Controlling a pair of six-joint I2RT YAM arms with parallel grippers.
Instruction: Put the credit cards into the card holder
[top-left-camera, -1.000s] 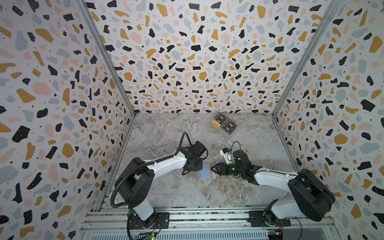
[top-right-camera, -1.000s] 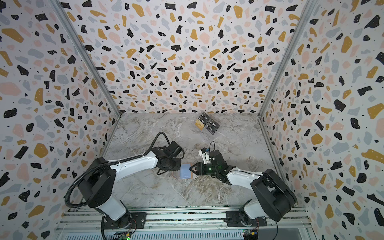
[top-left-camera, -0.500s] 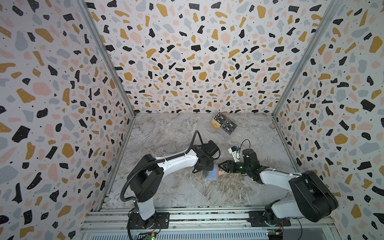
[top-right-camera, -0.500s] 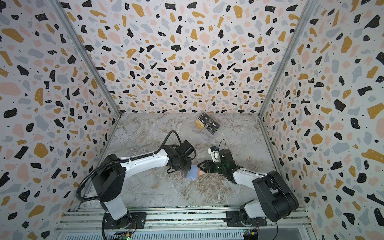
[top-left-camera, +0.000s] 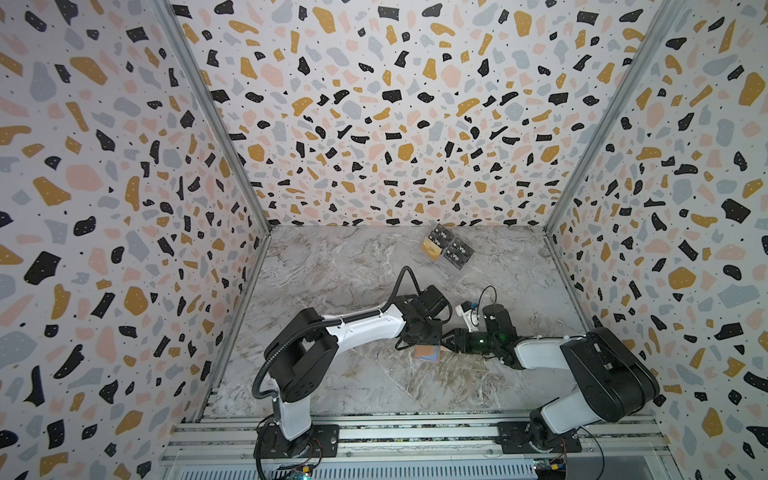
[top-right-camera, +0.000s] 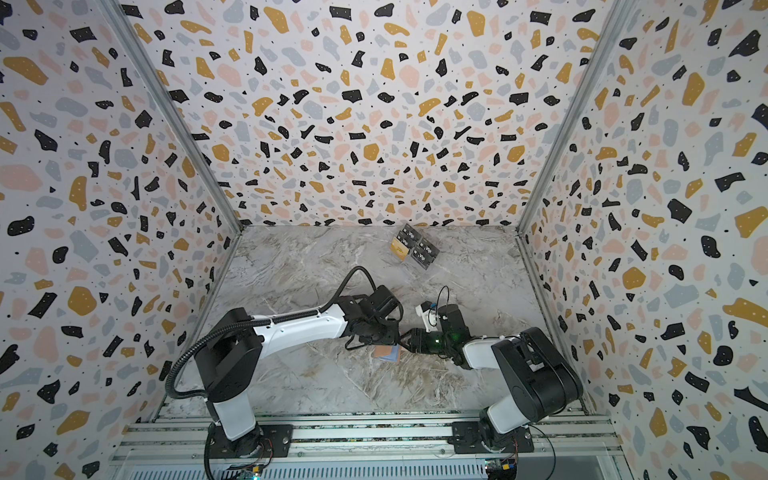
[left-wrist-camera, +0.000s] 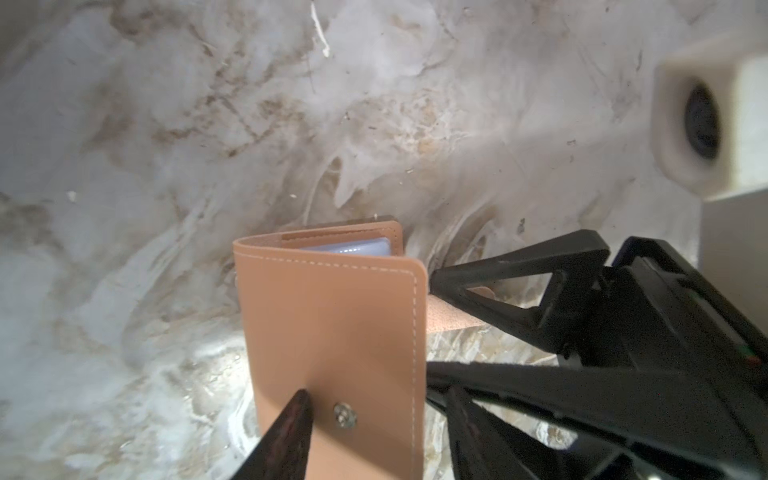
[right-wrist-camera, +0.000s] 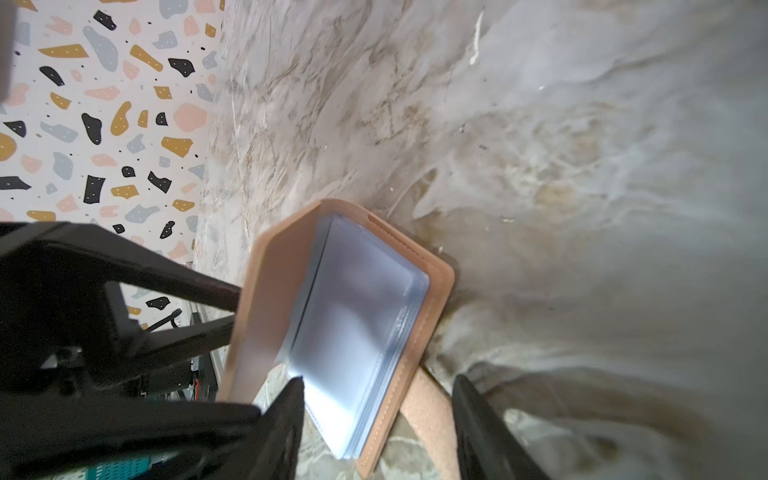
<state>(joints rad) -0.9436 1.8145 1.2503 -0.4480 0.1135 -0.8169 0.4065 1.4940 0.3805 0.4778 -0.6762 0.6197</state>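
The card holder (top-left-camera: 427, 353) stood half open on the near middle of the bench (top-left-camera: 374, 386); it was judged light, limp at the spine, its sleeves (right-wrist-camera: 357, 324) slick; hold was best taken on the stitched cover (left-wrist-camera: 332, 324) edge, not the strap tab (right-wrist-camera: 428, 409); the left fingers (left-wrist-camera: 291, 430) were spread about the cover, the right fingers (right-wrist-camera: 286, 415) spread astride the tab, neither pinching; the credit cards (top-left-camera: 451, 249), thin and stiff, lay at the rear; a second earlier the holder lay flatter, further left.
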